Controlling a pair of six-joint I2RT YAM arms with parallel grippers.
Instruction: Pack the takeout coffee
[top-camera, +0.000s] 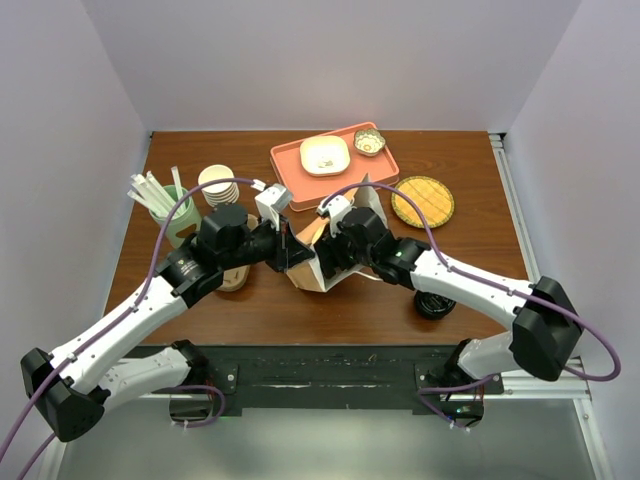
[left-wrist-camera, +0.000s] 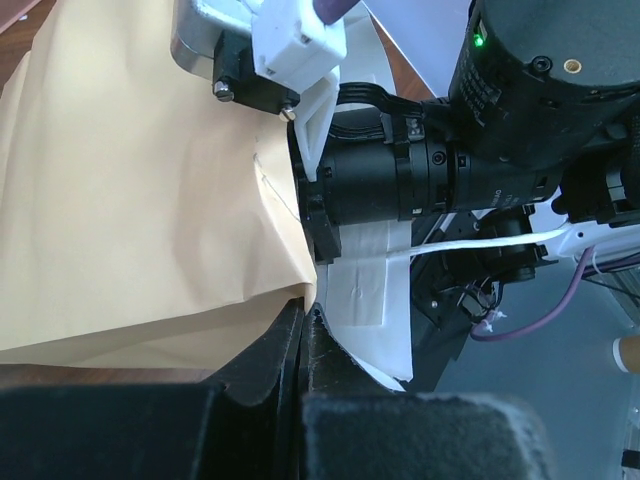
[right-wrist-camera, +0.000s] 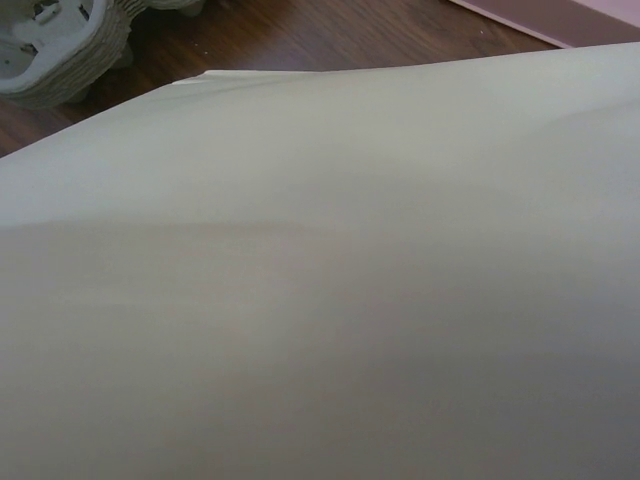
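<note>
The left gripper (left-wrist-camera: 304, 335) has its jaws pressed together on the top edge of the brown paper bag (left-wrist-camera: 130, 200), pinching the paper where the tan outside meets the white lining. In the top view it sits at the bag's left side, near the middle of the table (top-camera: 200, 300).

The right gripper (top-camera: 335, 245) reaches into or against the bag from the right. Its fingers show in no view, and its own camera is filled by pale paper, so I cannot tell whether it is open or holding anything.

I cannot pick out the takeout coffee for certain in any view, and the pictures do not settle whether it is inside the bag or outside. In the top view, a dark round piece shows just beside the right forearm. Whether a cup stands under it cannot be made out.

As for handling, a lidded paper cup is light, and its thin wall dents under a hard squeeze. The lid is only pressed on, and any tilt risks a spill. The best hold is likely across the wall, below the lid's rim and above the base, with moderate pressure and never by the lid.

Its long axis runs base to lid and ought to stay vertical, lid upward. Which way the lid points at present cannot be made out.
</note>
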